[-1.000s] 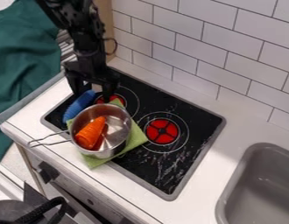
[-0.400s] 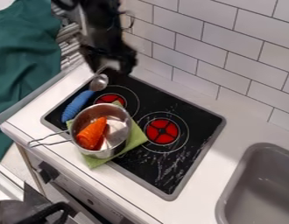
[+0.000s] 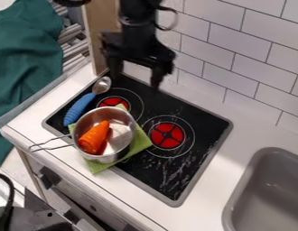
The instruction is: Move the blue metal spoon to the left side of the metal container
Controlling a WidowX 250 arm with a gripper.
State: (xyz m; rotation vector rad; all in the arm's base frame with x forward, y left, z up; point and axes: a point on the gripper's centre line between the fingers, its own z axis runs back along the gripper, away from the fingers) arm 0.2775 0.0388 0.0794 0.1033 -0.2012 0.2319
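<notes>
Calling placement basically done: blue-handled metal spoon point(image 3: 80, 108) lies on the black cooktop point(image 3: 139, 175) just beside the steel saucepan point(image 3: 110, 158), upper left in view; gripper point(image 3: 137, 76) is spread wide, holding nothing, only arm retreat left.

counter: white, runs around all sides of stovetop, sink point(image 3: 269, 194) set in it well right of pot point(image 3: 112, 159)
stovetop point(image 3: 154, 173): black, grey rim, let into counter point(image 3: 202, 198), whitish marks below right of pot
burners: two red, one point(image 3: 114, 102) just above pot, other point(image 3: 167, 135) to right of pot
spoon point(image 3: 81, 107): on stovetop, blue handle just beside pot at upper left, metal bowl end farther up from pot
cloth point(image 3: 141, 140): green, on stovetop, under pot, edges out right of and below pot
</notes>
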